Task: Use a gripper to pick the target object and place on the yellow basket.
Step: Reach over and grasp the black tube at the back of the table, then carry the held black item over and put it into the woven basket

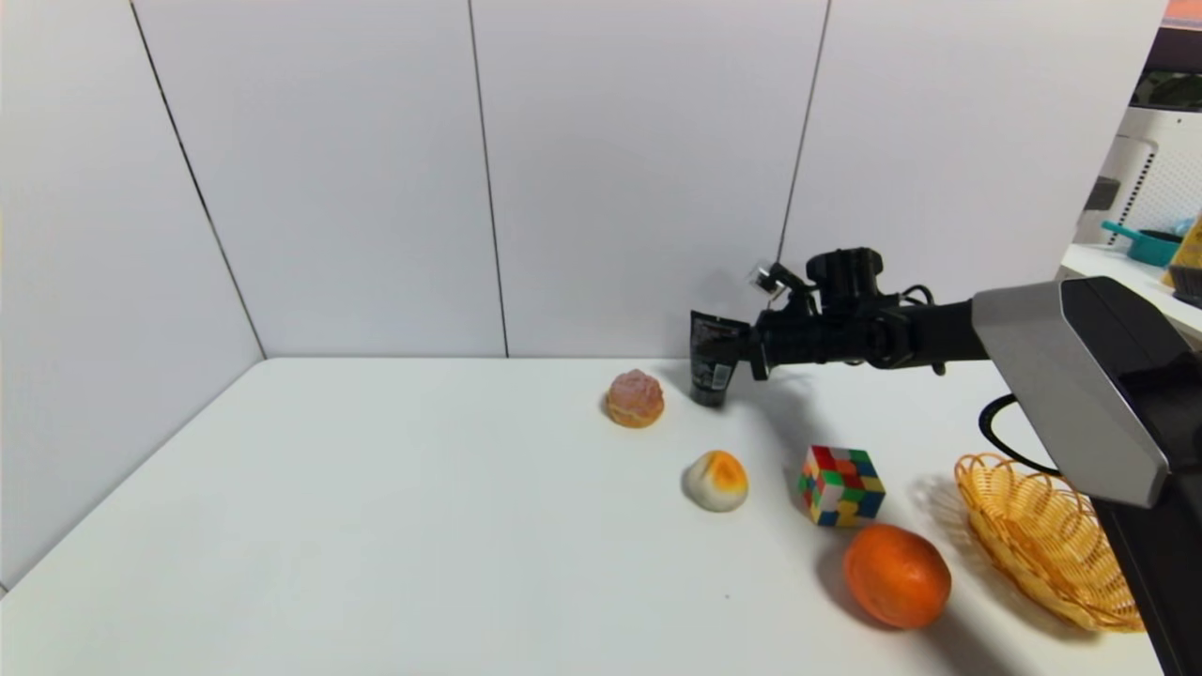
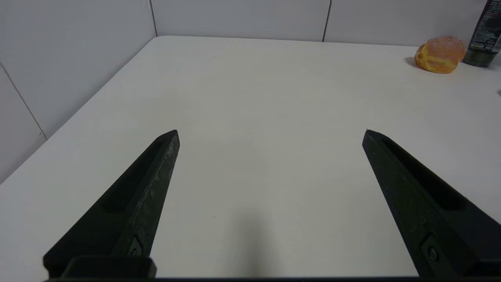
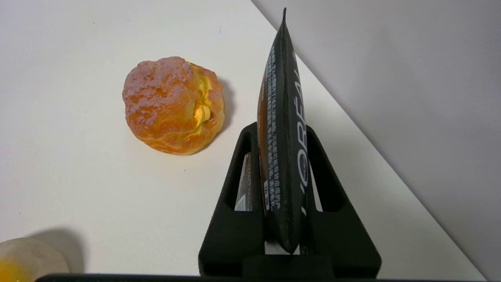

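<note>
The black squeeze tube (image 1: 716, 359) stands at the back of the white table near the wall, crimped end up. My right gripper (image 1: 751, 357) reaches in from the right and is shut on the tube; in the right wrist view the tube (image 3: 282, 129) sits pinched between both black fingers (image 3: 239, 164). The yellow wicker basket (image 1: 1042, 535) lies at the table's right front, partly hidden by my right arm's grey housing. My left gripper (image 2: 270, 133) hangs open over bare table at the left, nothing between its fingers; it is out of the head view.
A cream puff (image 1: 635, 398) sits just left of the tube. A white-orange bun (image 1: 716, 481), a colour cube (image 1: 841, 484) and an orange (image 1: 896, 575) lie between the tube and the basket. Wall panels close the back and left.
</note>
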{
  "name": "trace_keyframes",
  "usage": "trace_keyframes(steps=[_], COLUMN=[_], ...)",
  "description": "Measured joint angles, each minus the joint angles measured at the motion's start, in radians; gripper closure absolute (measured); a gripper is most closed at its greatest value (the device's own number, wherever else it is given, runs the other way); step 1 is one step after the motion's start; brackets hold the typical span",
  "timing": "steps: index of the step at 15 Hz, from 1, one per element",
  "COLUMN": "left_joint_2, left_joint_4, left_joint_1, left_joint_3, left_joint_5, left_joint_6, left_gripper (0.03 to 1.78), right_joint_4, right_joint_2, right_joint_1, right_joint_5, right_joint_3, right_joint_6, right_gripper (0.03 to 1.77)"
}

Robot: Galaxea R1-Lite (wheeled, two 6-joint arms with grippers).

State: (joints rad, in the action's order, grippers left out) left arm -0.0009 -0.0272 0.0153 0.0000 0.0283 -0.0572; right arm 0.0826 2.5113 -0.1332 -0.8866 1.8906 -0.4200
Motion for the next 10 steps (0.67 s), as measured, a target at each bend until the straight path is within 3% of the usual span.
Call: trace_keyframes(steps=[6, 10], left_joint_2=[0.000, 0.000], left_joint_4=[0.000, 0.000], left_joint_1=[0.000, 0.000], left_joint_3=[0.000, 0.000], left_joint_5=[0.000, 0.000], left_joint_6=[0.000, 0.000], left_gripper=[0.12, 0.12], right_joint_4=[-0.017, -0.018], right_joint_2=[-0.032, -0.173], right_joint_1=[0.003, 0.019], right_joint_5=[0.003, 0.000], right_joint_3=[-0.006, -0.074], right_joint_6=[0.012, 0.048], right_gripper=[1.53, 1.53])
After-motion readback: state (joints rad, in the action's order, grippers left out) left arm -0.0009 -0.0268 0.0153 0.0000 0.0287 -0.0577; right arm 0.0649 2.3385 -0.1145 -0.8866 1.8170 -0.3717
